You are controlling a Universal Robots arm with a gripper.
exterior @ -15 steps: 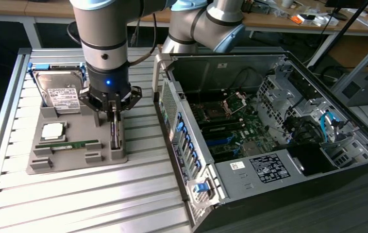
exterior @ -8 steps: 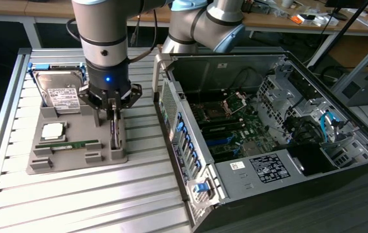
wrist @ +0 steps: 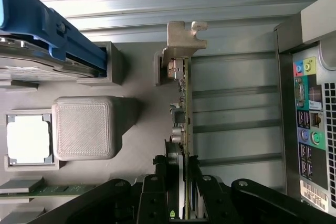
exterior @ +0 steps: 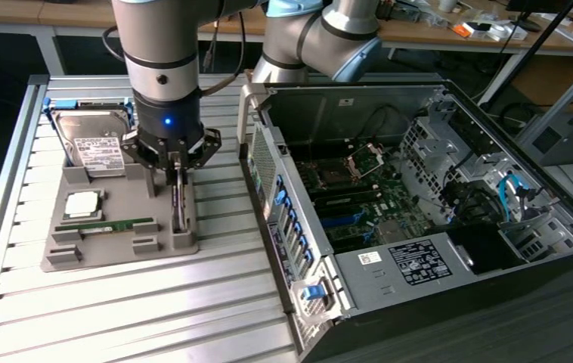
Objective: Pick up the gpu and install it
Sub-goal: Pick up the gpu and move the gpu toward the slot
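Jaws clamped on the upper edge of the gpu [exterior: 178, 212], which stands on edge in its slot of the grey tray [exterior: 115, 255].

From the wrist camera, the two dark fingers [wrist: 173, 163] press against opposite faces of the thin card, and its silvery end bracket [wrist: 184, 38] sits at the far end beside a tray post. In the exterior view the arm [exterior: 163, 68] stands upright over the tray in the left half of the frame. The card runs along the tray's right edge. A hard drive [exterior: 95, 147] sits at the tray's upper end, and a processor chip [exterior: 83, 203] and a green RAM stick [exterior: 105, 225] lie to the card's left. The tray rests on the slatted metal counter [exterior: 165, 318]. An open computer case [exterior: 367, 98] lies just right of the tray with its motherboard [exterior: 362, 200] exposed, apart from the card.
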